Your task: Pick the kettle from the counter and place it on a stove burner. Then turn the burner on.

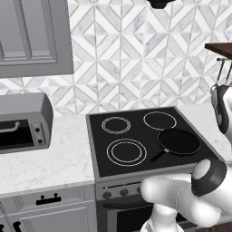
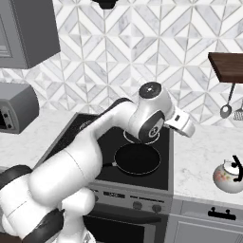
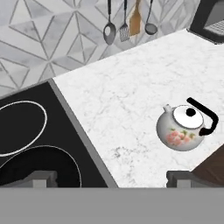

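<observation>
With my gripper [image 3: 107, 178] spread wide above the counter [image 3: 131, 96], the floral kettle [image 3: 183, 127] sits near its front edge right of the cooktop [image 3: 26, 144], rigid, glossy, likely slippery; I'd grab its dark arched handle.

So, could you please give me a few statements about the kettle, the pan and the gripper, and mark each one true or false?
1. The kettle stands on the counter, to the right of the cooktop. True.
2. The gripper is shut on the kettle's handle. False: its jaws are open, it holds nothing, and it is apart from the kettle.
3. A black frying pan sits on the cooktop. True.
4. The frying pan covers the stove burner. False: that large double-ring burner is bare; the pan lies on the front circle to its right.
5. The kettle lies tipped on its side. False: it stands upright with its lid on top.
</observation>
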